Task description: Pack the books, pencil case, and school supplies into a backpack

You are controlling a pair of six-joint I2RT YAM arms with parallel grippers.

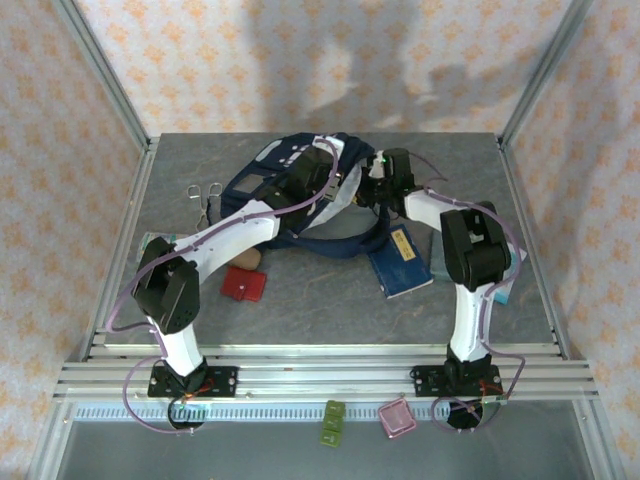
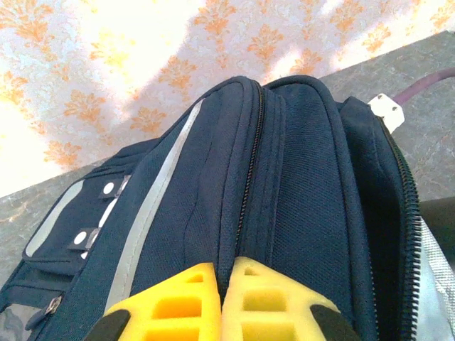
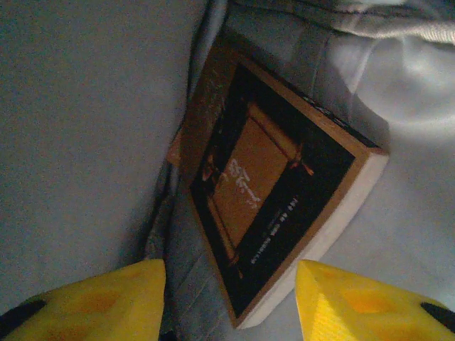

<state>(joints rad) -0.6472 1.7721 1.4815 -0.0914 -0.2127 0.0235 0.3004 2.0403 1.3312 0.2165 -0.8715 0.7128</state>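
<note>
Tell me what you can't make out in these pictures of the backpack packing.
Pencil case: top view, mostly hidden under the left arm.
Tan book: right wrist view, cover lettering too dim and blurred to read.
Left hand: left wrist view, shut fingers hide whether backpack fabric is pinched.

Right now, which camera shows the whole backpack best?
The top external view: it takes in the backpack almost whole, though the left arm and right arm cross it. The left wrist view shows its navy outside, a zipper and a grey stripe close up. The right wrist view shows pale lining around the tan-brown book.
</note>
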